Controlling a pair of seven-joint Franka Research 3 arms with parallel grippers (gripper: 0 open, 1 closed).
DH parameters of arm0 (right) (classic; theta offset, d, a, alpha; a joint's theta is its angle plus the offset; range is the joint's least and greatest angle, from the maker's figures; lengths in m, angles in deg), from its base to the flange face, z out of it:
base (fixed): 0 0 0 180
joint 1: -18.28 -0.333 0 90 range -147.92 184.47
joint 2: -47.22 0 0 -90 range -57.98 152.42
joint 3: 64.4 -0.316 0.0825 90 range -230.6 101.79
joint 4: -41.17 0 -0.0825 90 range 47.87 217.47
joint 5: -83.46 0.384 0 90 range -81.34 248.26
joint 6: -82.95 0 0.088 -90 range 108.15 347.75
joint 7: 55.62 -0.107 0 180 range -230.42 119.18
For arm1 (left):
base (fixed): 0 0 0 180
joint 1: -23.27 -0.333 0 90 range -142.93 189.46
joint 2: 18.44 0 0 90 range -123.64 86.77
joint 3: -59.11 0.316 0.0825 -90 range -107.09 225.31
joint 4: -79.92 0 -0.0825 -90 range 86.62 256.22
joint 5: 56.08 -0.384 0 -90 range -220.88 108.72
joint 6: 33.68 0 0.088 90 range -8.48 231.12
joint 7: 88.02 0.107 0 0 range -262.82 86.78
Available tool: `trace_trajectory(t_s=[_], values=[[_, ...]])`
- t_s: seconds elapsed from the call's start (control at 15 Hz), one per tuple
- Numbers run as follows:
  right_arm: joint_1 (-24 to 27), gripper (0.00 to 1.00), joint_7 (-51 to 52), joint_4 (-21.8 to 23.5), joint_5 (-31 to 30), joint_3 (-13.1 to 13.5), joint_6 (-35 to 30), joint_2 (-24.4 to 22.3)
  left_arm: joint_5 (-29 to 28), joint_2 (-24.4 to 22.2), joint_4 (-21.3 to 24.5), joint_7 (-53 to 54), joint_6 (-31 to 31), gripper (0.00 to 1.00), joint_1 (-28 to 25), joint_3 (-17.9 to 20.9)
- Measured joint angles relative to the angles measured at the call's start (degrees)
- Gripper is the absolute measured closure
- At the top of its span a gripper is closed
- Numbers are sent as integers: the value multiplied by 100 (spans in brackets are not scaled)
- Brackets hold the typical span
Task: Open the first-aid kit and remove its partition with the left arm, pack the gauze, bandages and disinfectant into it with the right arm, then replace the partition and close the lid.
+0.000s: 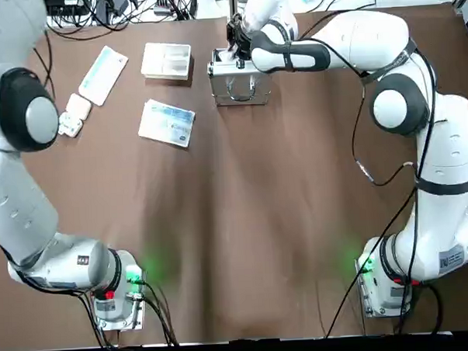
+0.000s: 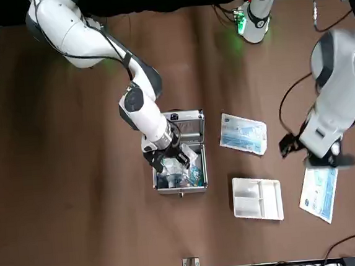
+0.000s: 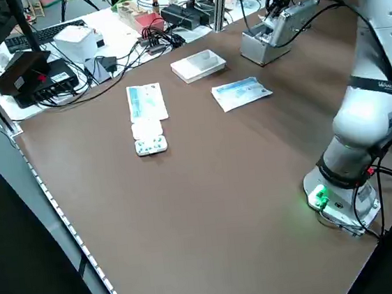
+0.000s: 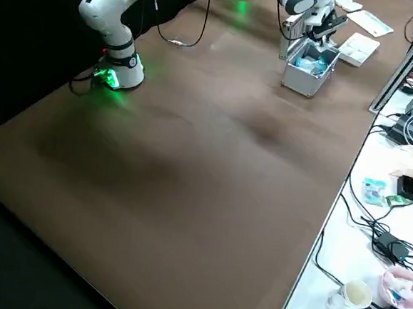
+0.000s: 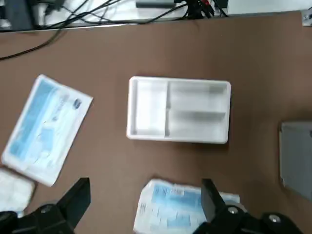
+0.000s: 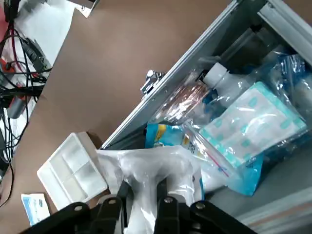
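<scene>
With the right gripper (image 6: 144,195) at the first-aid kit's (image 4: 301,82) mouth, pinching a white plastic pouch (image 6: 146,170). Likely to snag on the rim or sit proud of the disinfectant (image 6: 224,83), then block the partition (image 5: 197,97), lying left of the kit near the left gripper (image 5: 146,195), spread and empty.

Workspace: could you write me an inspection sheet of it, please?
Surface: brown tabletop; spills, nothing seen
First-aid kit: lid open, packages inside
Partition: out, on the table
Disinfectant: white-capped bottle in the kit, probably this
Clutter: flat blue-white packets beside the partition
Left gripper: open, above the packets' area
Right gripper: holds white plastic packet at the kit
Cables: black, along both arms
Surroundings: cup; people, nothing seen
</scene>
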Motion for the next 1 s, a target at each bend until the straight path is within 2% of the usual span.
trace_trajectory(t_s=[0.2,0.27,0.47,0.53,1.0], values=[[-186,74,-10,-94,0,238,69,89,0,812,29,0,954,0,31,-3],[-230,67,-10,-133,0,275,73,114,0,1079,31,0,1328,0,33,-3],[-273,39,-7,-200,0,319,73,152,0,1719,17,4,2130,0,67,-9],[-273,36,-7,-206,0,327,73,152,0,1870,13,4,2286,0,93,-12],[-85,32,209,-335,0,426,-6,149,0,2336,-12,-54,2413,0,142,-18]])
